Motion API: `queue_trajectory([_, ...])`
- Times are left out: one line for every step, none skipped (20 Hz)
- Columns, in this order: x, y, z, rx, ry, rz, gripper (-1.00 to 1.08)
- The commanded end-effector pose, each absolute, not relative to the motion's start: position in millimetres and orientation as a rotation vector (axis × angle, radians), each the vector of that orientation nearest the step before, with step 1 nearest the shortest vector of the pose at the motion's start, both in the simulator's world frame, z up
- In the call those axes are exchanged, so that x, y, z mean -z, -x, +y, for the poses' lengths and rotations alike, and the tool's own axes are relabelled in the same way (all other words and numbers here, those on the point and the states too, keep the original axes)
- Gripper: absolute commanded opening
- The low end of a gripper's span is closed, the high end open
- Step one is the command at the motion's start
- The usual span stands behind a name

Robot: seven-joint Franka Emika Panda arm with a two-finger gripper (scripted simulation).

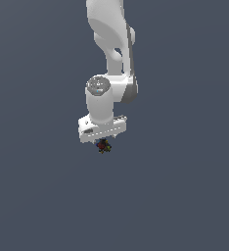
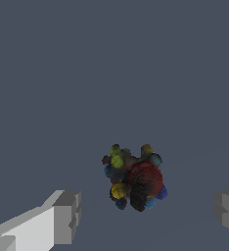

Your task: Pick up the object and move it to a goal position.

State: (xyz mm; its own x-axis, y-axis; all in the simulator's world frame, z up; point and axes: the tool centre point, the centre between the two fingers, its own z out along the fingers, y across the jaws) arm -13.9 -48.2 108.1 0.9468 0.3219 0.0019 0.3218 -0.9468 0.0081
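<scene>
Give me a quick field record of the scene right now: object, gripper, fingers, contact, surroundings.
object: small multicoloured clump, with red, yellow-green, black and blue patches
gripper: white gripper directly over the clump in the exterior view
fingers: open, one grey finger on each side of the clump, wide gaps visible
contact: none visible in the wrist view
surroundings: plain dark grey surface, nothing else seen
goal marker: none visible

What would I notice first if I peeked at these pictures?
First, the big white robot arm reaching down from the top of the exterior view against a plain grey-blue background. Next, the tiny bumpy clump of red, yellow-green, blue and black just under the gripper. In the wrist view the clump sits between two grey fingers spread wide, touching neither.
</scene>
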Motion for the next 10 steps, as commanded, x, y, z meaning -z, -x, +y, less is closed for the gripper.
queue_trajectory([-99, 17, -52, -0.003, -3.081, 0.585, 1.00])
queue_trajectory([-96, 18, -53, -0.003, -3.077, 0.608, 1.00])
queue_trajectory([-93, 19, -54, -0.002, -3.073, 0.630, 1.00])
queue_trajectory([-90, 20, -55, -0.002, -3.070, 0.649, 1.00])
queue_trajectory([-88, 21, -55, -0.001, -3.067, 0.666, 1.00])
queue_trajectory([-86, 22, -56, -0.001, -3.064, 0.682, 1.00])
queue_trajectory([-84, 23, -57, -0.001, -3.062, 0.695, 1.00])
queue_trajectory([-83, 23, -57, 0.000, -3.060, 0.706, 1.00])
queue_trajectory([-82, 24, -57, 0.000, -3.058, 0.715, 1.00])
queue_trajectory([-81, 24, -58, 0.000, -3.057, 0.722, 1.00])
